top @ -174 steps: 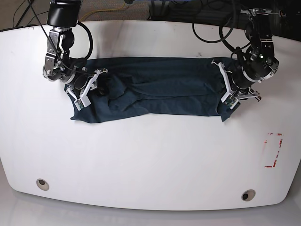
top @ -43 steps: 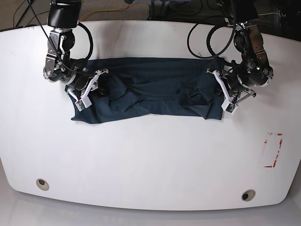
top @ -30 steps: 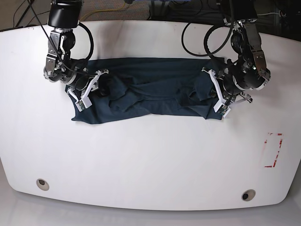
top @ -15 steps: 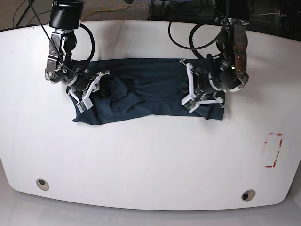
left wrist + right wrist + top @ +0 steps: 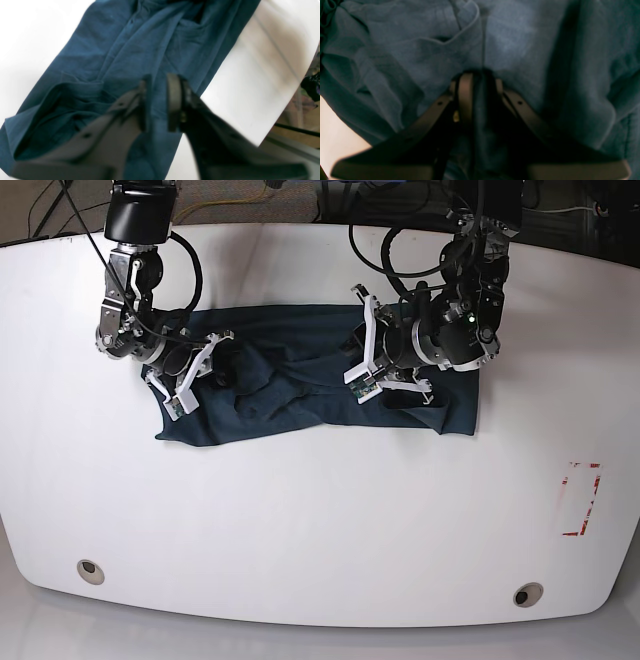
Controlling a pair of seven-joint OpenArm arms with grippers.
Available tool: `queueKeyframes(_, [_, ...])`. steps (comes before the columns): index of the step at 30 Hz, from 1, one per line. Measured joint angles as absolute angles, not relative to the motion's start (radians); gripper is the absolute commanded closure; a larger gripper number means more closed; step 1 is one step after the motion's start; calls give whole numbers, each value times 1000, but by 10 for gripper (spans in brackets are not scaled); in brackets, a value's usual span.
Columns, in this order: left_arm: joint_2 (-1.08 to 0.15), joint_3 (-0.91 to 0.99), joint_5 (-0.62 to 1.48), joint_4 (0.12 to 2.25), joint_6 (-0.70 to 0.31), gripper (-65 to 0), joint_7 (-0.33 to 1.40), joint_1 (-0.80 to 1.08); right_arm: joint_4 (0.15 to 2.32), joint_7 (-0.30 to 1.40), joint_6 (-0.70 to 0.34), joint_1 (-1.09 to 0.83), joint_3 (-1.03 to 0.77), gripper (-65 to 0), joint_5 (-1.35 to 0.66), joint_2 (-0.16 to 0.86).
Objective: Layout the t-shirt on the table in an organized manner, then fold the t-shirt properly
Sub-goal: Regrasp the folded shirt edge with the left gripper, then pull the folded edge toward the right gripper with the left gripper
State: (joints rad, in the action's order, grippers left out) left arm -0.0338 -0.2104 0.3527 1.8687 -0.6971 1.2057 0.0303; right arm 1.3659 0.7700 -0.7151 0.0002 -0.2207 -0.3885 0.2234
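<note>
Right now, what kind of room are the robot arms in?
Probably a robot lab or workshop. Two arms work on a dark t-shirt on a big white table marked with a red tape rectangle, and loose cables trail behind it.

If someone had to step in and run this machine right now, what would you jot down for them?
Left claw: slightly parted above the t-shirt, gripping nothing.
Right claw: clamped on a bunch of cloth at the other end.
T-shirt: a long crumpled band on the far half of the table, the left claw's end folded inward.
Done: roughly stretched out.
Left: smooth it flat, then fold properly.
</note>
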Motion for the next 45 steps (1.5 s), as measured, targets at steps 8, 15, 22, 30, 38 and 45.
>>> queueKeyframes(8, [-67, -204, 392, 1924, -697, -254, 1210, 30, 1362, 778, -715, 9, -220, -117, -388, 221])
queueKeyframes(15, [-76, -30, 365, 1930, -698, -254, 1205, -5, 1361, 778, -715, 11, -218, -117, -384, 221])
queueKeyframes(22, [-89, 48, 290, 1887, -694, -254, 1205, -33, 1361, 778, -715, 11, -218, -117, -381, 221])
queueKeyframes(30, [-76, 59, 247, 1787, -652, -254, 1192, -84, 1361, 778, -715, 11, -218, -117, -381, 218])
queueKeyframes(38, [-81, 80, 176, 1715, -612, -254, 1119, -91, 1361, 778, -708, 13, -218, -117, -380, 206])
queueKeyframes(45, [-75, 75, 175, 1632, -560, -254, 1068, -99, 1361, 777, -708, 14, -218, -117, -381, 203])
